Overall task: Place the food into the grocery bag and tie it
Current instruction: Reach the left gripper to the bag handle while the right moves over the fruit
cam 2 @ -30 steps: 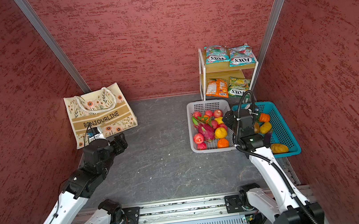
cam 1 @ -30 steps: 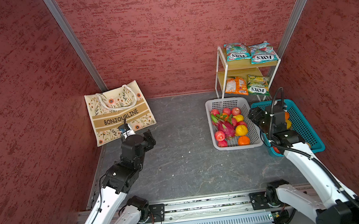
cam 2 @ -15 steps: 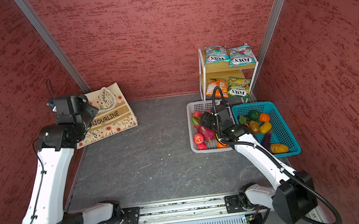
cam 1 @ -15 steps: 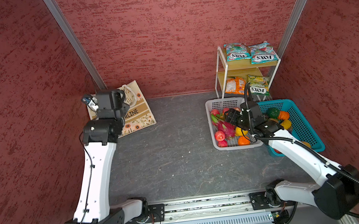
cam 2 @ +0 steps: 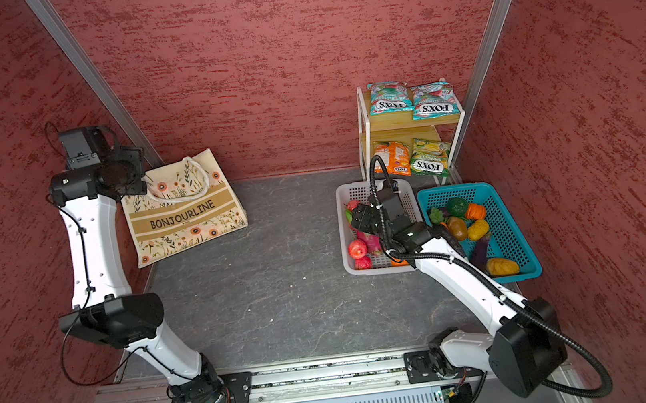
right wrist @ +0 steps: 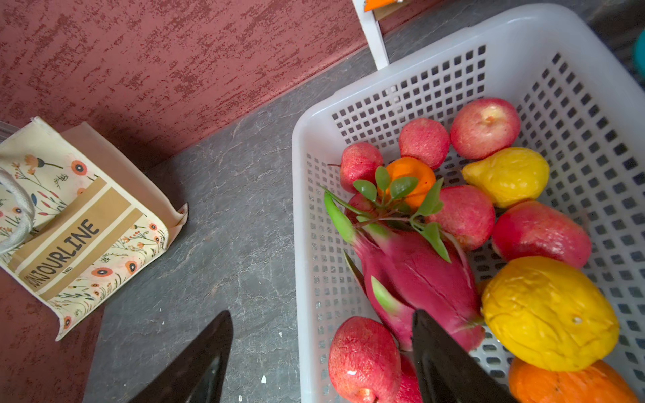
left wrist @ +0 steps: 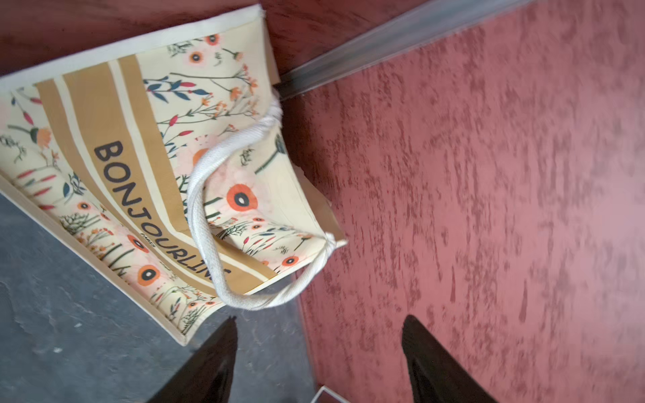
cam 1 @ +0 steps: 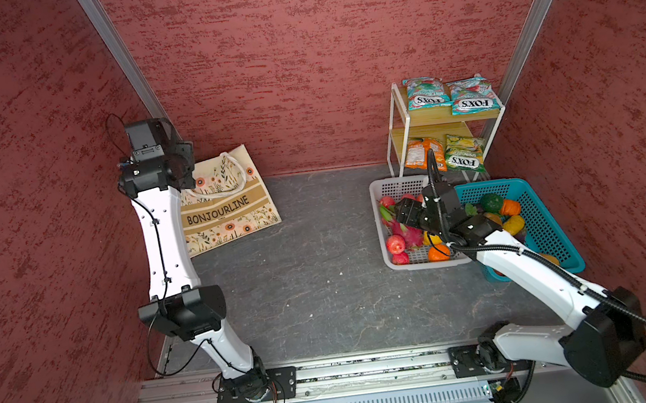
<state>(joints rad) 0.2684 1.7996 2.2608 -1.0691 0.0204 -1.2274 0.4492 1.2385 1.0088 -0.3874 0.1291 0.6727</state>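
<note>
a flowered grocery bag point(cam 1: 229, 205) lies slumped in the back left corner, its rope handle point(left wrist: 206, 223) loose. well apart on the right, a white basket point(cam 1: 377, 221) holds a pink dragon fruit point(right wrist: 419, 275) among red apples point(right wrist: 483, 127). the right gripper point(right wrist: 321, 313) hangs wide open and empty over the basket's edge. the left gripper point(left wrist: 321, 318), also spread and empty, hovers near the bag's handle.

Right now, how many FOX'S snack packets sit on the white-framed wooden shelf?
4. Top shelf: left teal-and-red plastic packet and right teal-and-red plastic packet, side by side. Lower shelf: orange plastic packet and yellow-green plastic packet. None appears hidden.
</note>
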